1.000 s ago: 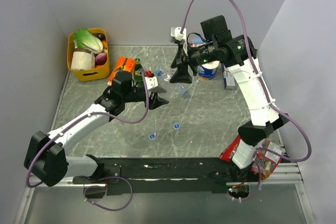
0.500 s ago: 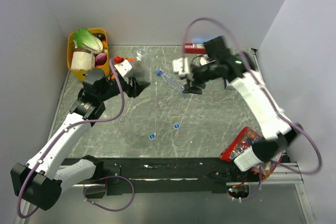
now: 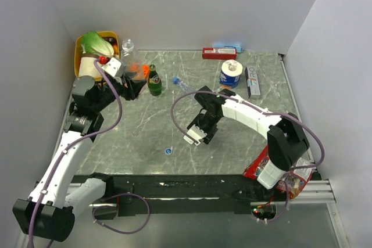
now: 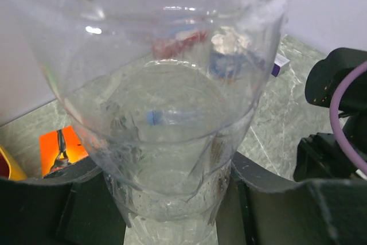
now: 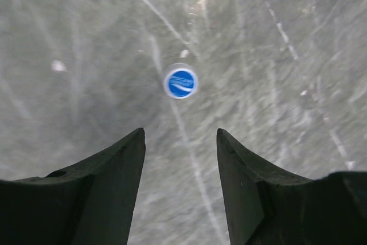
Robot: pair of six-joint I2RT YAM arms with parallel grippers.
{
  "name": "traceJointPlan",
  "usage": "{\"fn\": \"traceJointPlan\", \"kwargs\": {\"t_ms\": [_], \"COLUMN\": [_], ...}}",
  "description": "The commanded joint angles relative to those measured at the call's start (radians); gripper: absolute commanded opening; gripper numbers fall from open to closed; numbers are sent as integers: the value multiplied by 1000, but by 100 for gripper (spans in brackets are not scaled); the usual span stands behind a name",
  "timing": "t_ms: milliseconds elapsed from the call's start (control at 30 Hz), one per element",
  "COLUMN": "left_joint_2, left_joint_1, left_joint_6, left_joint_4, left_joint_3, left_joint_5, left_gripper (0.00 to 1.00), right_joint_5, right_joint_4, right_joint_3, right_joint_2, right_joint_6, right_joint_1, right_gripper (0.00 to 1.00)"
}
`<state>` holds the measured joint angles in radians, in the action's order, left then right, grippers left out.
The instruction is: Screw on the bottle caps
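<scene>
A clear bottle (image 4: 166,113) fills the left wrist view, clamped between the dark fingers (image 4: 51,199) of my left gripper (image 4: 172,205). From above, that bottle (image 3: 128,47) is held up near the yellow basket by the left gripper (image 3: 132,78). A second clear bottle (image 3: 185,87) lies on the table with a blue cap on it. My right gripper (image 3: 203,133) points down at mid-table, open with nothing between its fingers. In the right wrist view a blue bottle cap (image 5: 180,82) lies flat just beyond the gripper (image 5: 180,136). Another cap (image 3: 168,151) lies to the left.
A yellow basket (image 3: 81,74) with vegetables stands at the back left, beside a dark green glass bottle (image 3: 154,81) and an orange pack (image 3: 139,69). At the back are a red box (image 3: 219,53), a paper roll (image 3: 231,74) and a small carton (image 3: 252,81). A snack bag (image 3: 264,164) lies front right.
The left arm has swung back and left, carrying the clear bottle toward the basket. The right arm has come down from the back to mid-table over a cap.
</scene>
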<state>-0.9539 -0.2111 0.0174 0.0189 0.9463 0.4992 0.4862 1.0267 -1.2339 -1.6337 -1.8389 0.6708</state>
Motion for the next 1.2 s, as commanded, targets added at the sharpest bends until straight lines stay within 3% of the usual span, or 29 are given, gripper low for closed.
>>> {"fn": "traceJointPlan", "kwargs": {"t_ms": [0, 567, 867, 1167], "left_joint_2": [26, 4, 10, 12], "left_joint_1": [22, 30, 32, 32], "left_joint_6": [39, 27, 33, 35], "left_joint_4": [23, 21, 30, 33], "left_joint_3": [-11, -7, -26, -38], "left_joint_5": [25, 50, 59, 62], "left_gripper": [4, 7, 7, 8], "right_joint_5": [-14, -54, -57, -60], "right_joint_4": [-108, -71, -62, -76], "right_joint_3": [2, -15, -26, -25], "right_joint_2": [-64, -187, -213, -230], "right_joint_6": [-125, -126, -63, -23], "right_joint_1": [27, 75, 85, 96], "right_gripper": [59, 61, 53, 52]}}
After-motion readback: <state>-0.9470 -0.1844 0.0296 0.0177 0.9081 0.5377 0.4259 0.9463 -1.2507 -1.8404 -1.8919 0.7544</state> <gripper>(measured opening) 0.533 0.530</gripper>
